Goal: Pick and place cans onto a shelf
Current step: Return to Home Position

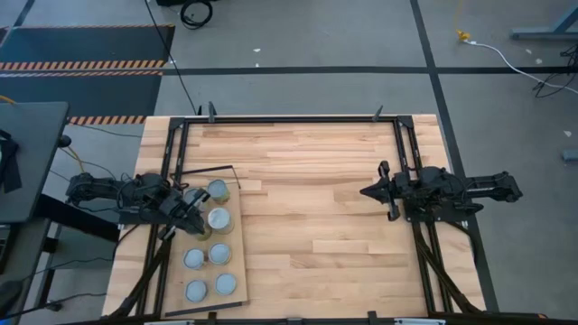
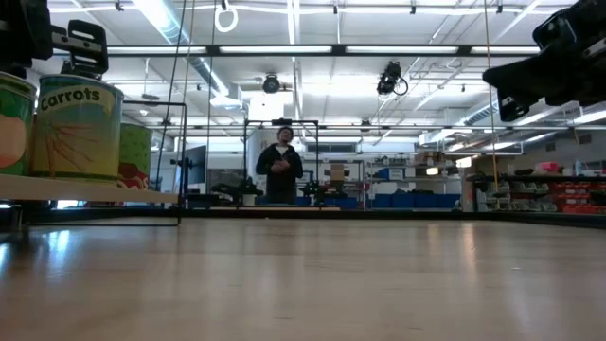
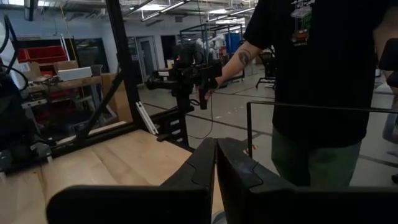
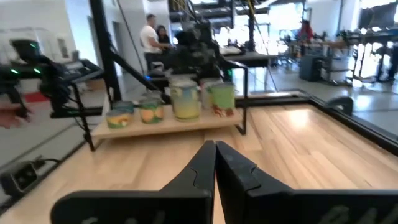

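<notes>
1. High view: cans [image 1: 219, 219] stand upright in two rows on the shelf [image 1: 209, 273], at the left side of the table [image 1: 316, 181]. I count seven lids; more may be hidden.
2. Left gripper [image 3: 216, 148] hangs over the shelf beside the cans. Its fingers are pressed together and it holds nothing.
3. Right gripper [image 4: 215, 149] waits well apart at the table's right side, likewise closed and empty.
4. Handling, my judgement: these are rigid metal tins, probably full, so fairly heavy for their size. The labelled sides look smooth and could slip. I would clamp across the side wall at mid-height, not at the lid rim.
5. Writing: the low view reads "Carrots" on the carrot can [image 2: 76, 128] at the shelf's edge. I cannot read the other labels.
</notes>
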